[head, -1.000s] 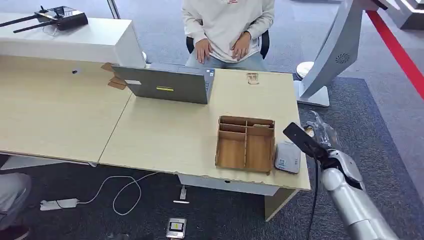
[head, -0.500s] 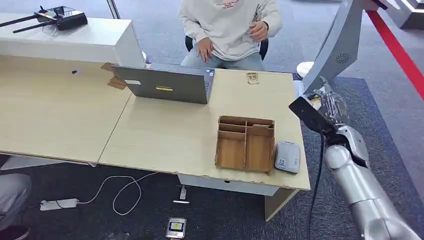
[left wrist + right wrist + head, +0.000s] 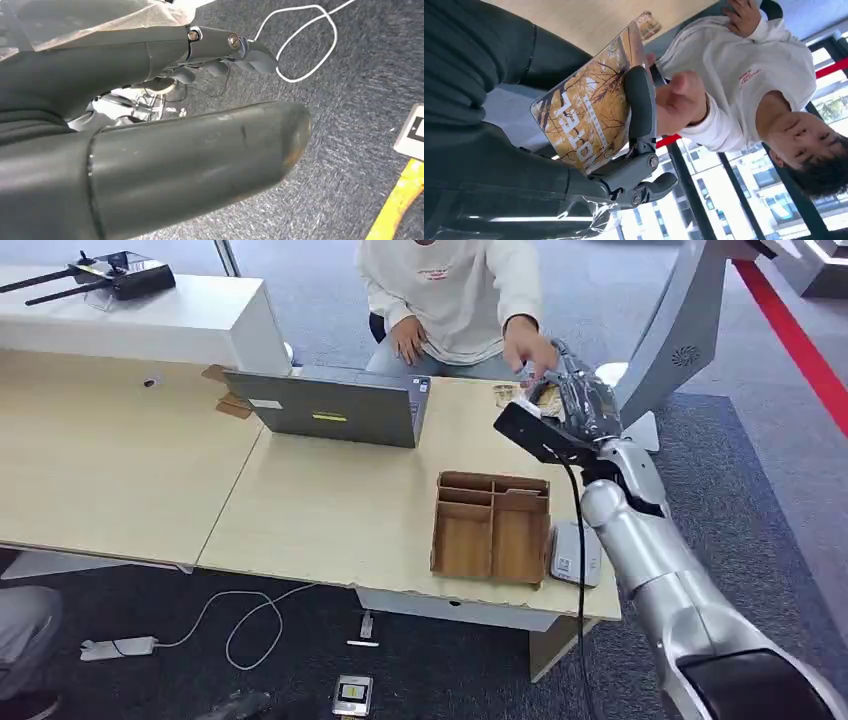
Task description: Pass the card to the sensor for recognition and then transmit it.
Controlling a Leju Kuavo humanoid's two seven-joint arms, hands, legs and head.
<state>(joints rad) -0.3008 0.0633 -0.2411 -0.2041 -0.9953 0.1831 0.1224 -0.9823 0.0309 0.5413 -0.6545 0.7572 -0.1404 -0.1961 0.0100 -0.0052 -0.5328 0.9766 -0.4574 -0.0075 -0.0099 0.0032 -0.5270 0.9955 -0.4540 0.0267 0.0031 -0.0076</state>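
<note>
My right hand (image 3: 578,402) is raised over the table's far right corner and holds out a card (image 3: 586,112) printed with yellow autumn trees and white letters. A dark finger (image 3: 640,102) lies across the card's face. A seated person in a white sweatshirt (image 3: 455,285) reaches a hand (image 3: 527,343) to the card's far edge; their fingers (image 3: 679,100) are at the card, but I cannot tell whether they grip it. The grey card sensor (image 3: 575,554) lies near the table's front right corner, below my forearm. My left hand (image 3: 190,150) hangs over the carpet holding nothing.
A wooden compartment box (image 3: 492,525) sits beside the sensor. A grey laptop (image 3: 335,410) stands open towards the person. A small clear stand (image 3: 505,396) is at the table's far edge. A white cable (image 3: 245,625) and a small device (image 3: 352,695) lie on the floor.
My right arm has swung up and forward from beside the sensor to the table's far right corner, carrying the card. The person's hand left their lap and reached out to the card.
</note>
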